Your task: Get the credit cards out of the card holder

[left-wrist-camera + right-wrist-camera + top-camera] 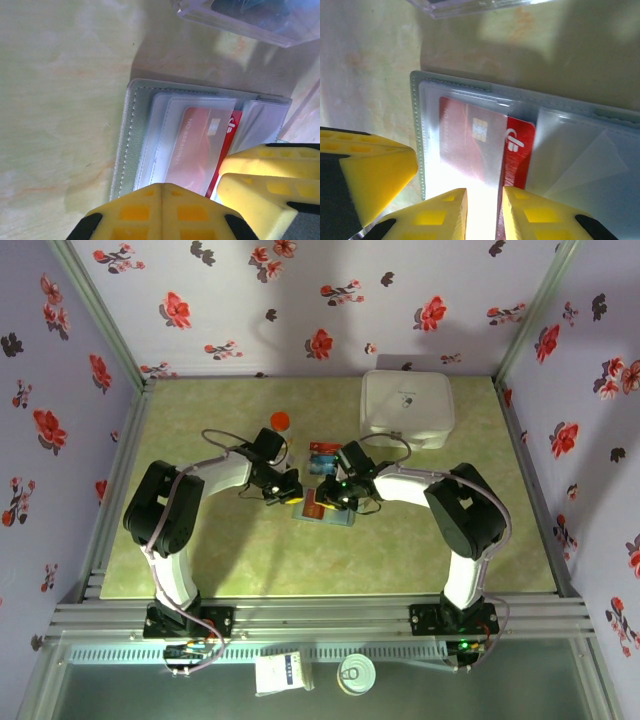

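Top external view: the card holder (325, 510) is being shown lying open on the green table (250, 560) just right of the frame's centre, with the left gripper (291, 490) being held at its left end and the right gripper (333, 498) over its middle. A clear plastic box with red and blue contents is lying just above the holder, an orange-capped bottle (280, 422) is standing to its upper left, and a white zip case (405, 408) is sitting at the upper right. In the left wrist view the left gripper (161, 192) is being shown at the bottom edge with its yellow fingers pressed together and nothing gripped between them, over the holder's lower border. Whether the holder is being touched cannot be told. In the right wrist view the right gripper (484, 200) is being shown at lower centre with its jaws standing a little apart. A red card (519, 150) is sticking half out of a clear sleeve, its exposed edge running down into that gap right against the right-hand finger, the other finger standing clear of it.
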